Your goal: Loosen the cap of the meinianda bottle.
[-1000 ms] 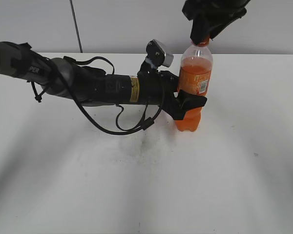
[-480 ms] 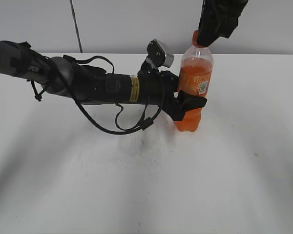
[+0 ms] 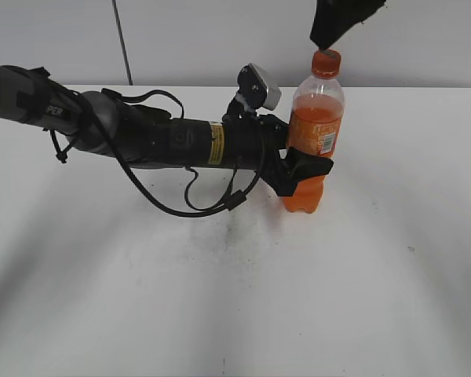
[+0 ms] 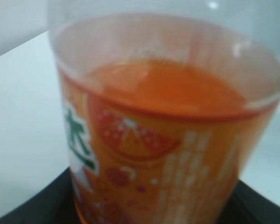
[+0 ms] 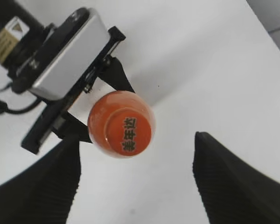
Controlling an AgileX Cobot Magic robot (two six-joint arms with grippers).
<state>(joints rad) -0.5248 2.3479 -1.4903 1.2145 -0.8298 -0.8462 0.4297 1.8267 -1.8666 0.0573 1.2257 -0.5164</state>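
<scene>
Upright on white surface (image 3: 392, 259): meinianda bottle (image 3: 312, 133), clear ribbed plastic, orange drink, orange label; cap (image 3: 326, 62) round, orange, screwed on. Left pincer (image 3: 302, 169) clamps its lower body. Right pincer (image 5: 135, 179) spread wide above, clear of cap.

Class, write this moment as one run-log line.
left gripper: shut on meinianda bottle, upright on table | right gripper: open, above cap, not touching | cap: on bottle
</scene>
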